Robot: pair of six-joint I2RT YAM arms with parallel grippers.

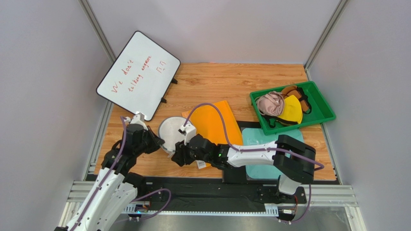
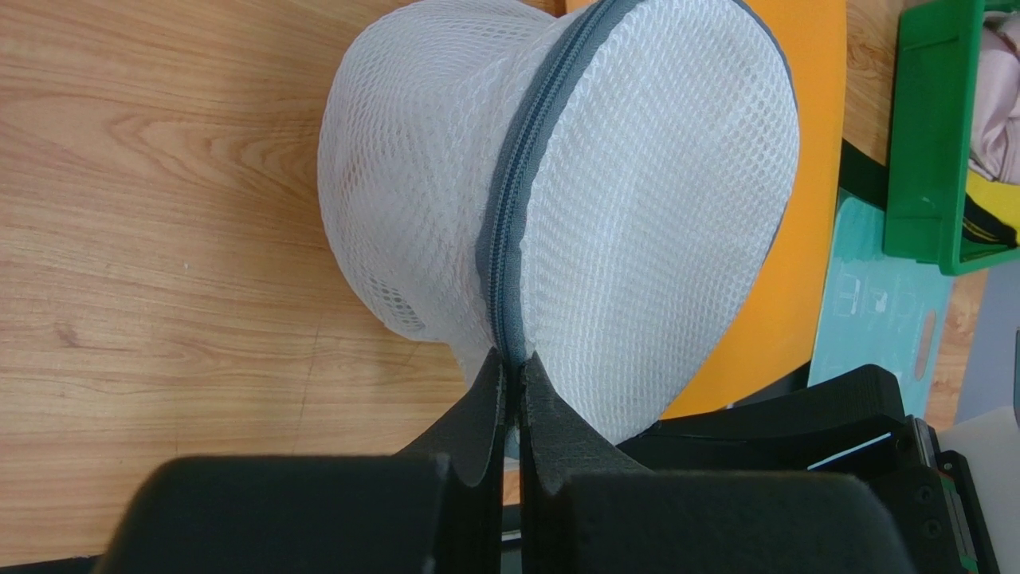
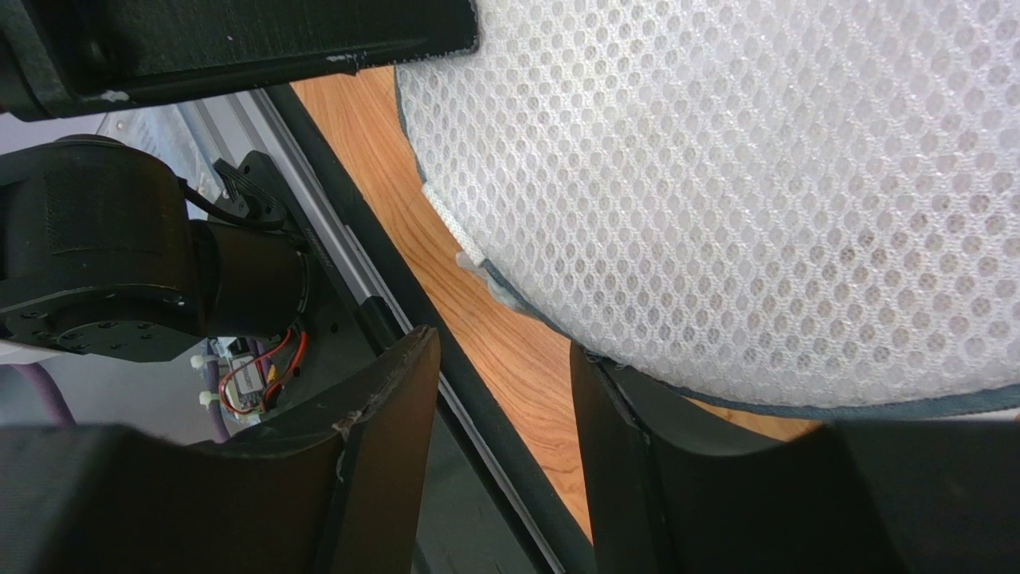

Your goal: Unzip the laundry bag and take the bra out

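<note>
Now, pressed together, the left gripper (image 2: 517,385) pinches the grey zipper rim (image 2: 512,227) at 8 o'clock of the round white mesh laundry bag (image 2: 647,203) on the wooden table (image 2: 156,239), with the right gripper (image 3: 503,359) spread beside it; I judge a sideways pull could slip the rim free, and the bra is unseen.

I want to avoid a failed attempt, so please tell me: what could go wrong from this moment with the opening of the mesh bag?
1. The left gripper has its jaws shut on a thin bit of the zipper rim; it might slip off under a pull.
2. The right gripper is open beside the laundry bag, not holding it, so the whole bag may follow the pull instead of unzipping.
</note>
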